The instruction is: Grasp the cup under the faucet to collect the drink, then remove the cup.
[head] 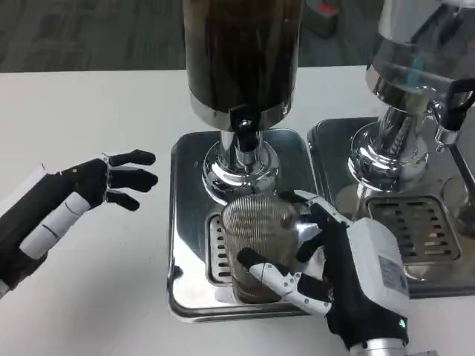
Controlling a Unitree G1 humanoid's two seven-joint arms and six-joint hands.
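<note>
The head view looks steeply down, close over the white table.

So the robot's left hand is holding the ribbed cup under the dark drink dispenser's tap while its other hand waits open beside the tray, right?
Not quite: in the head view it is the right hand whose fingers wrap the ribbed cup under the dark dispenser's tap. The left hand waits open beside the tray.

The room is bright, with soft light that seems to come from above. The white table looks pale and flat, with faint shadows. Shiny glare spots sit on the chrome dispenser base near the middle and on the second dispenser at two o'clock. The metal drip tray mirrors things darkly. The picture is a bit soft and grainy.
</note>
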